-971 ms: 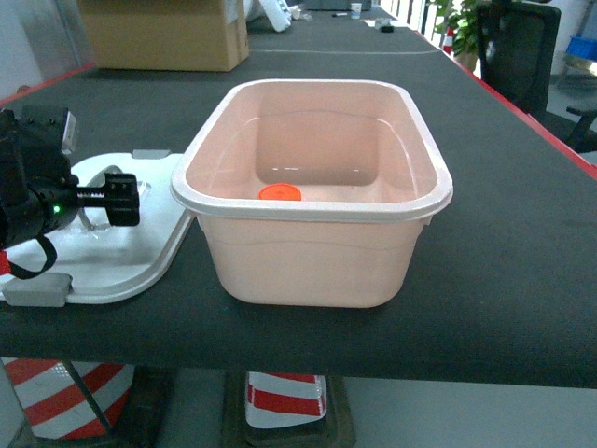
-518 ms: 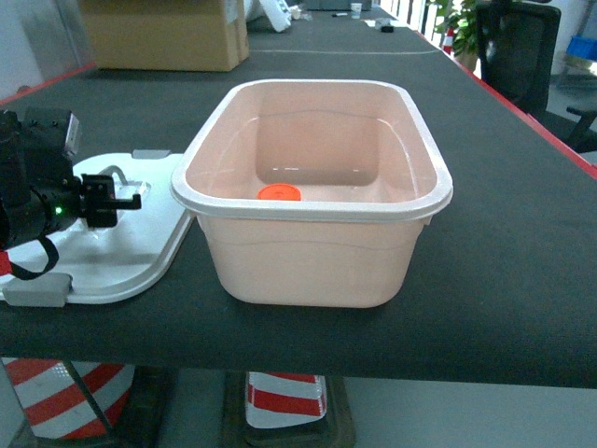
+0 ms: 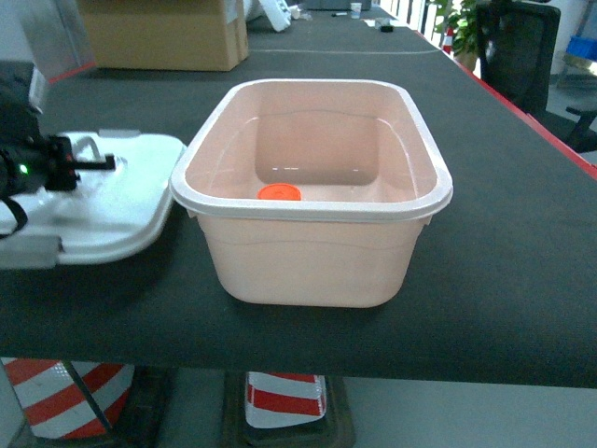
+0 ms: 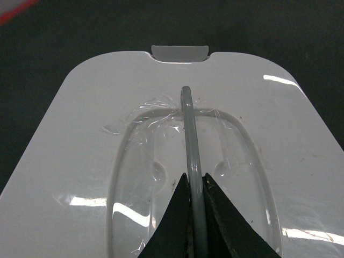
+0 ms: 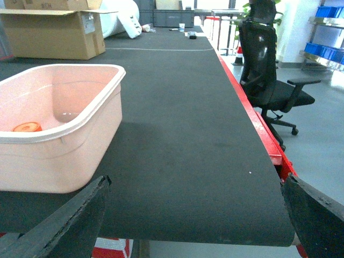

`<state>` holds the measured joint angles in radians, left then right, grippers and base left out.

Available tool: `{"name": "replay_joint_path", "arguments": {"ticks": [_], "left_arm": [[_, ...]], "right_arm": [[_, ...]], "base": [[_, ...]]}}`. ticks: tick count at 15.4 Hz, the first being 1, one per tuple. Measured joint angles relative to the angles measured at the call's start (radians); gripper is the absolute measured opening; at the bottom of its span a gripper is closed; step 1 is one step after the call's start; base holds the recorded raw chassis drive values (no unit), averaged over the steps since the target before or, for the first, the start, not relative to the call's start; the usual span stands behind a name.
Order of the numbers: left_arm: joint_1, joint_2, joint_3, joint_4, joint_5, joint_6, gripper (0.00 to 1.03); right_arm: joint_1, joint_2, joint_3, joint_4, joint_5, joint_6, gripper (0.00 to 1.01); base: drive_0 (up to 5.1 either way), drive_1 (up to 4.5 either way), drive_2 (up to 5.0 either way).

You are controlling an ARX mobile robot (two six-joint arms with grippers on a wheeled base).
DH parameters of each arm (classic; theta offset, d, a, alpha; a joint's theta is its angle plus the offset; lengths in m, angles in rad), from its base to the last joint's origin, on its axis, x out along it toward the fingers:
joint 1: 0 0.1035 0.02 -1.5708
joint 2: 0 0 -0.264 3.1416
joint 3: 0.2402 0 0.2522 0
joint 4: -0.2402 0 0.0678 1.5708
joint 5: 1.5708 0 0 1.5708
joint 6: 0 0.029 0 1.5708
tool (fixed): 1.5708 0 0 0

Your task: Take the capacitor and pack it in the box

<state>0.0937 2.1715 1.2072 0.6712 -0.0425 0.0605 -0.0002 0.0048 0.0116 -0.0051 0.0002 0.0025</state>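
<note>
The pale pink box [image 3: 308, 266] stands open mid-table, and an orange capacitor [image 3: 280, 192] lies on its floor near the front wall. Left of the box, the white lid [image 3: 121, 201] hangs tilted off the table. My left gripper [image 3: 75, 163] is shut on the lid's grey handle [image 4: 188, 123]. In the left wrist view, the gripper [image 4: 194, 177] pinches the handle bar over the lid [image 4: 80, 134], whose latch [image 4: 179, 52] is at the far edge. My right gripper [image 5: 194, 183] is open in front of the table, right of the box [image 5: 64, 156]. It does not show in the head view.
A brown cardboard carton [image 3: 163, 37] sits at the far left of the table. The table's red right edge [image 5: 252, 118] runs beside a black office chair [image 5: 269, 80]. Blue bins [image 5: 328, 11] stand on far shelves. Striped barriers [image 3: 280, 397] stand under the table's front edge.
The left gripper has pulled back to the left and up with the handle in it. The lid has risen off the table and shifted left, away from the box.
</note>
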Motion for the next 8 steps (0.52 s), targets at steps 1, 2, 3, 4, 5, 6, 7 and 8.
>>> {"name": "replay_joint_path", "arguments": {"ticks": [1, 2, 3, 4, 5, 6, 7, 8], "left_arm": [[0.018, -0.054, 0.014, -0.021, -0.006, 0.000, 0.02], [0.027, -0.134, 0.016, -0.035, -0.021, -0.001, 0.02], [0.026, -0.205, 0.016, -0.043, -0.062, 0.002, 0.02], [0.003, -0.289, 0.011, -0.068, -0.114, 0.002, 0.02], [-0.036, -0.351, 0.003, -0.090, -0.167, -0.002, 0.02], [-0.100, -0.401, -0.010, -0.101, -0.218, -0.008, 0.02], [-0.164, -0.425, -0.019, -0.106, -0.262, -0.010, 0.02], [-0.239, -0.428, -0.020, -0.121, -0.315, -0.015, 0.02]], "right_arm": [[0.000, 0.000, 0.000, 0.000, 0.000, 0.000, 0.98], [0.000, 0.000, 0.000, -0.001, 0.000, 0.000, 0.98], [0.000, 0.000, 0.000, 0.000, 0.000, 0.000, 0.98], [0.000, 0.000, 0.000, 0.000, 0.000, 0.000, 0.98], [0.000, 0.000, 0.000, 0.000, 0.000, 0.000, 0.98], [0.000, 0.000, 0.000, 0.000, 0.000, 0.000, 0.98], [0.000, 0.000, 0.000, 0.000, 0.000, 0.000, 0.98], [0.000, 0.000, 0.000, 0.000, 0.000, 0.000, 0.98]], "base": [[0.0, 0.00, 0.0], [0.0, 0.00, 0.0], [0.0, 0.00, 0.0], [0.0, 0.00, 0.0], [0.0, 0.00, 0.0], [0.0, 0.00, 0.0], [0.0, 0.00, 0.0], [0.0, 0.00, 0.0]]}}
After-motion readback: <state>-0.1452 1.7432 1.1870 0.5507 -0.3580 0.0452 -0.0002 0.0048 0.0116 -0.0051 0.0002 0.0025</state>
